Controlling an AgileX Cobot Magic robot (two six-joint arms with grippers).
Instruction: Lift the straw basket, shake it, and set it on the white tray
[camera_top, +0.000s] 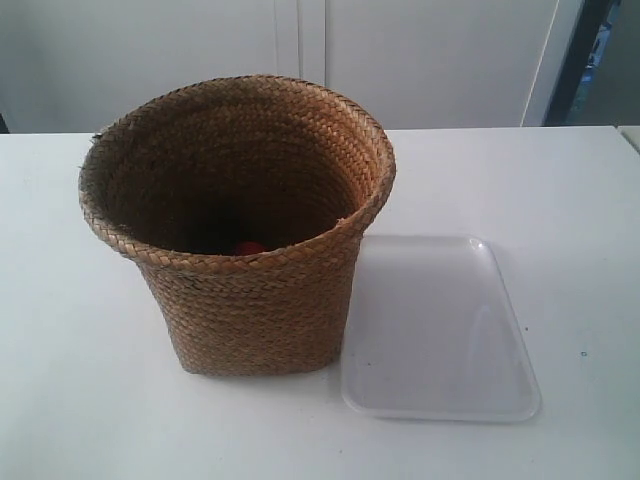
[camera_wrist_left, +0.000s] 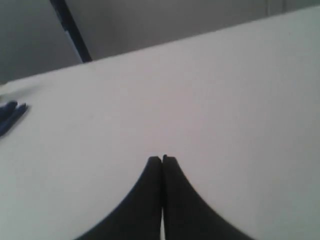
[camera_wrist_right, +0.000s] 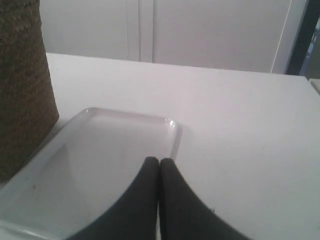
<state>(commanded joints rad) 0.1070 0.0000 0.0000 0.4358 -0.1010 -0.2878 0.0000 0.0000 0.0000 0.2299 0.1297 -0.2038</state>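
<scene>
The brown woven straw basket (camera_top: 245, 240) stands upright on the white table, left of centre in the exterior view, with something small and red (camera_top: 250, 247) low inside it. The white tray (camera_top: 435, 335) lies flat just right of its base. No arm shows in the exterior view. My right gripper (camera_wrist_right: 159, 160) is shut with nothing between its dark fingers, held low in front of the white tray (camera_wrist_right: 100, 160), and the straw basket's wall (camera_wrist_right: 22, 85) rises beside the tray. My left gripper (camera_wrist_left: 162, 158) is shut and empty over bare table; basket and tray are out of that view.
The white table (camera_top: 560, 200) runs back to a pale wall with cabinet panels (camera_top: 300, 50). A dark upright post (camera_wrist_left: 72, 30) stands beyond the table edge in the left wrist view, and a blurred blue object (camera_wrist_left: 11, 115) lies at that view's margin.
</scene>
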